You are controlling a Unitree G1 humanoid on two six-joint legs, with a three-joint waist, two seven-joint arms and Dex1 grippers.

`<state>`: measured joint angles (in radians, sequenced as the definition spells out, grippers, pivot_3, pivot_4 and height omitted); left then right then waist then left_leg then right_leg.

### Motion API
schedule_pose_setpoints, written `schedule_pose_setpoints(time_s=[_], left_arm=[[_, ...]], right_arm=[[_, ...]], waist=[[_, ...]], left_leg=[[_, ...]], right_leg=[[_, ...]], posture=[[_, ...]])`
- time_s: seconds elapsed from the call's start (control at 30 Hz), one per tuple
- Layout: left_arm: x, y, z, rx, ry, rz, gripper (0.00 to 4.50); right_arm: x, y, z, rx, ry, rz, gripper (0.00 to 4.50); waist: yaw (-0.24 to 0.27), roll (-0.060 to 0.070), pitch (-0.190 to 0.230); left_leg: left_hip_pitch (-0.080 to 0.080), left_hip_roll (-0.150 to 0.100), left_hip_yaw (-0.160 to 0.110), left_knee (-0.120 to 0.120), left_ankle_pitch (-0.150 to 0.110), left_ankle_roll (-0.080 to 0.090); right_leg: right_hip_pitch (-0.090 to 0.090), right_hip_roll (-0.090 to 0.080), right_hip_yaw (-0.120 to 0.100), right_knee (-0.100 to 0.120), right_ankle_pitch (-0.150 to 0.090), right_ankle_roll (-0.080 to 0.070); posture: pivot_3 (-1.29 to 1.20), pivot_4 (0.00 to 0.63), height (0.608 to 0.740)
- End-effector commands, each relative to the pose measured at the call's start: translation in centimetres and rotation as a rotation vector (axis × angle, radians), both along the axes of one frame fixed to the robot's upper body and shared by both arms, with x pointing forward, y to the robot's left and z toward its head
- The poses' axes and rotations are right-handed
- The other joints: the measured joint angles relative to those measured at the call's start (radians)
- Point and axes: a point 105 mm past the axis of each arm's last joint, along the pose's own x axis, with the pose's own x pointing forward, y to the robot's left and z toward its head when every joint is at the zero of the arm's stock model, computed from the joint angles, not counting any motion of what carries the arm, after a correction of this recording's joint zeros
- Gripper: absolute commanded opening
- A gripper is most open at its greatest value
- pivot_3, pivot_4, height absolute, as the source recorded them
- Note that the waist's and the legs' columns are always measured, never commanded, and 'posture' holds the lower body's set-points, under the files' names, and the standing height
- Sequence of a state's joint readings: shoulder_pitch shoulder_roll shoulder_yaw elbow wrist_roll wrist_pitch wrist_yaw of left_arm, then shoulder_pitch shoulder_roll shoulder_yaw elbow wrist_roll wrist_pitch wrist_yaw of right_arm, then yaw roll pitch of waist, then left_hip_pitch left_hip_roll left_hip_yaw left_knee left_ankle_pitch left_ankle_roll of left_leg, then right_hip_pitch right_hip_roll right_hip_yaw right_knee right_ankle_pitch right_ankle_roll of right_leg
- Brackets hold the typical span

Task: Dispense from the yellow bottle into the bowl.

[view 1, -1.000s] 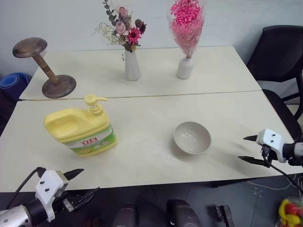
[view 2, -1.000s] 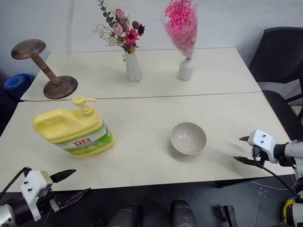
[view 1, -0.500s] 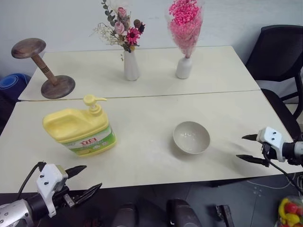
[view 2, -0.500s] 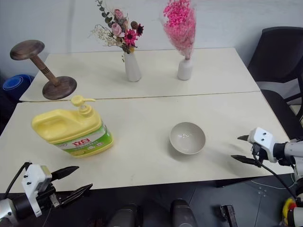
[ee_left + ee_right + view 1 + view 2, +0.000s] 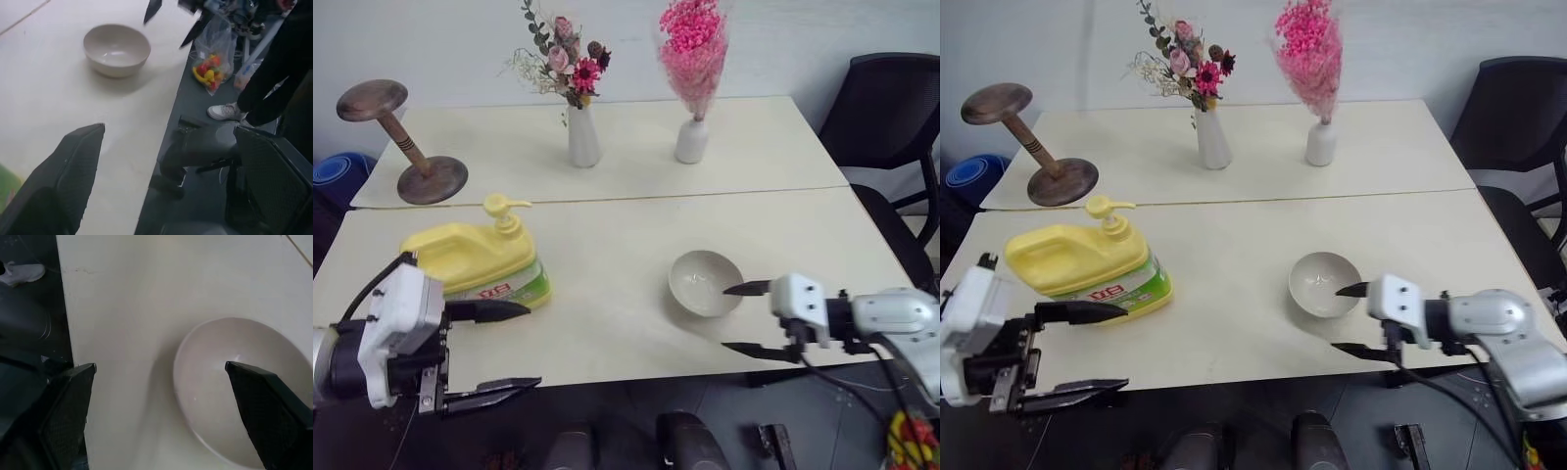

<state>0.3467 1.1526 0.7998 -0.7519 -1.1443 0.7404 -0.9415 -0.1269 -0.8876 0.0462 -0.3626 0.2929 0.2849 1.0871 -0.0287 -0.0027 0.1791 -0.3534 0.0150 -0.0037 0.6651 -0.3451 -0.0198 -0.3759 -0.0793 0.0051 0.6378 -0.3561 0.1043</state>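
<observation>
Your right gripper (image 5: 736, 318) has swung in beside the small pale ceramic bowl (image 5: 705, 282), jaws wide; left gripper (image 5: 499, 348), jaws wide, has risen toward the squat yellow plastic pump bottle (image 5: 480, 262).

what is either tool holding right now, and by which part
Nothing is held. The left tool is open near the squat yellow plastic pump bottle, and the right tool is open beside the small pale ceramic bowl, gripping neither.
</observation>
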Motion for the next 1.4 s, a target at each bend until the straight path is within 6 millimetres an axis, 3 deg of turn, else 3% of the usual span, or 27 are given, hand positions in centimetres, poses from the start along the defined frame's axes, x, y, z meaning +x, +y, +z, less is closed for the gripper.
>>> schedule_pose_setpoints(time_s=[0.03, 0.1, 0.27, 0.53, 0.63, 0.8, 0.97, 1.03, 1.17, 1.27, 1.4], left_arm=[[0.4, -0.3, 0.3, 0.003, 0.009, -0.043, 4.50], [0.4, -0.8, 0.3, 0.011, 0.013, -0.071, 4.50], [0.5, -1.5, 0.1, 0.019, 0.005, -0.103, 4.50], [0.6, -1.6, -0.1, 0.026, -0.011, -0.095, 4.50], [0.7, -1.6, 0.0, 0.022, -0.020, -0.092, 4.50], [1.0, -1.6, 0.2, 0.011, -0.036, -0.081, 4.50], [1.2, -1.3, 0.4, 0.000, -0.050, -0.061, 4.50], [1.6, -0.9, 1.2, -0.034, -0.073, -0.026, 4.50], [2.1, 0.5, 5.1, -0.190, -0.126, 0.068, 4.50], [2.0, 2.3, 8.3, -0.271, -0.176, 0.140, 4.50], [2.2, 4.1, 10.3, -0.278, -0.227, 0.223, 4.50]], right_arm=[[0.9, 1.4, -0.4, -0.068, -0.081, 0.001, 3.25], [1.7, 1.9, -1.0, -0.088, -0.091, -0.030, 2.57], [2.5, 2.8, -2.3, -0.134, -0.083, -0.039, 2.57], [3.5, 1.1, -3.6, -0.181, -0.071, -0.125, 2.57], [3.4, 0.9, -3.9, -0.177, -0.061, -0.127, 1.94], [3.1, 1.0, -4.1, -0.184, -0.056, -0.098, 0.17], [3.0, 1.2, -3.8, -0.198, -0.076, -0.057, 0.02], [3.0, 1.7, -3.3, -0.201, -0.090, -0.014, 0.02], [3.4, 3.1, -1.0, -0.244, -0.159, 0.132, 0.02], [4.3, 5.4, 1.6, -0.277, -0.224, 0.294, 0.02], [6.4, 8.9, 4.9, -0.279, -0.284, 0.402, 0.02]], waist=[[0.001, 0.000, 0.000], [0.001, 0.000, 0.000], [0.001, 0.000, 0.000], [0.001, -0.001, 0.001], [0.001, -0.001, 0.001], [0.000, -0.001, 0.001], [0.000, -0.001, 0.001], [0.000, -0.002, 0.001], [-0.004, -0.003, 0.002], [-0.007, -0.004, 0.003], [-0.016, -0.005, 0.003]], left_leg=[[0.000, 0.000, 0.000, 0.000, 0.000, 0.000], [-0.001, -0.001, -0.001, -0.001, 0.000, 0.000], [-0.003, -0.001, -0.002, -0.002, -0.001, 0.000], [-0.003, -0.001, -0.002, -0.001, -0.001, 0.000], [-0.003, -0.001, -0.002, -0.001, 0.000, 0.000], [-0.002, -0.001, -0.001, 0.000, 0.000, 0.000], [-0.001, -0.001, -0.001, 0.000, 0.001, -0.001], [-0.001, -0.001, -0.002, 0.000, 0.001, -0.001], [-0.001, 0.000, -0.002, 0.000, 0.001, -0.001], [0.000, 0.000, -0.002, 0.000, 0.001, -0.001], [-0.001, 0.000, -0.003, -0.001, 0.002, -0.002]], right_leg=[[0.000, 0.000, 0.000, 0.000, 0.000, 0.000], [-0.001, 0.000, 0.000, 0.000, 0.000, 0.000], [-0.003, 0.000, -0.001, -0.001, 0.000, -0.001], [-0.003, 0.000, -0.001, 0.000, 0.000, -0.001], [-0.003, 0.000, -0.001, 0.002, 0.000, -0.001], [-0.003, 0.000, 0.000, 0.004, 0.000, -0.001], [-0.003, 0.000, 0.000, 0.005, 0.000, -0.001], [-0.003, 0.000, 0.000, 0.006, 0.000, -0.001], [-0.003, 0.000, 0.000, 0.006, 0.000, -0.001], [-0.004, 0.000, 0.000, 0.007, 0.000, -0.001], [-0.005, 0.000, -0.001, 0.008, -0.001, -0.001]], posture=[[0.00, 0.150, 0.740], [0.00, 0.150, 0.740], [0.00, 0.150, 0.740], [0.00, 0.150, 0.740], [0.00, 0.150, 0.740], [0.00, 0.150, 0.740], [0.00, 0.150, 0.740], [0.00, 0.150, 0.740], [0.00, 0.150, 0.740], [0.00, 0.150, 0.740], [0.00, 0.150, 0.740]])
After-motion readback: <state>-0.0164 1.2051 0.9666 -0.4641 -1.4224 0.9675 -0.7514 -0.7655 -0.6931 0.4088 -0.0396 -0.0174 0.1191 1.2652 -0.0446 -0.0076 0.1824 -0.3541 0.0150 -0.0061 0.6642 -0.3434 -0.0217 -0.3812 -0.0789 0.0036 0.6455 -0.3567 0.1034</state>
